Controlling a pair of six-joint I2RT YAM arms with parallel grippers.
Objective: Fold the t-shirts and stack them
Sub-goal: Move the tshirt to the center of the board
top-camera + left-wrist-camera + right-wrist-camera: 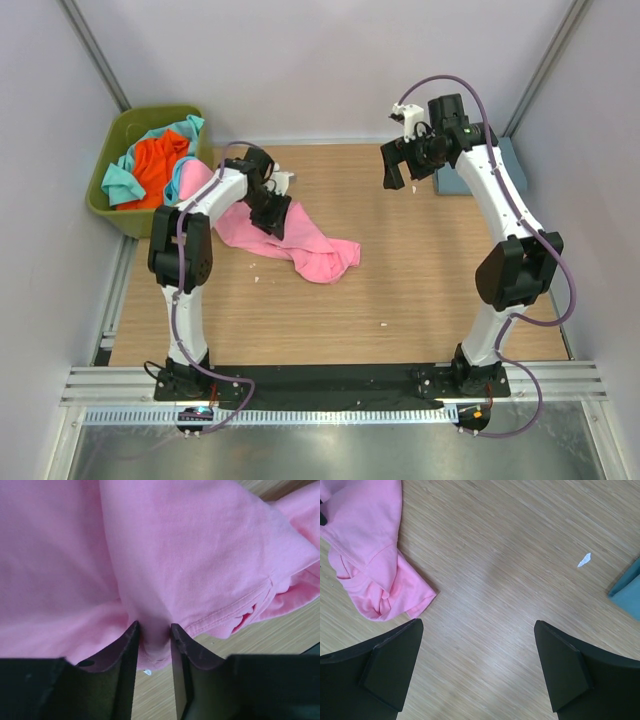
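Note:
A crumpled pink t-shirt (318,250) (175,545) lies on the wooden table left of centre, one end trailing toward the bin. My left gripper (272,220) (154,630) is down on it, both fingers pressing a bunched fold of pink cloth between them. The right gripper (405,165) (478,622) hangs wide open above bare wood at the back right, holding nothing; the pink t-shirt (365,535) lies off to its left. An orange t-shirt (160,165) and a teal one (122,185) are heaped in the bin. A dusty blue-grey t-shirt (512,160) (627,595) lies flat at the back right.
The olive-green bin (108,208) stands at the table's back left corner. Small white scraps (584,559) lie on the wood. Grey walls close in the table on three sides, and the arm bases sit on a black strip (330,378) at the near edge.

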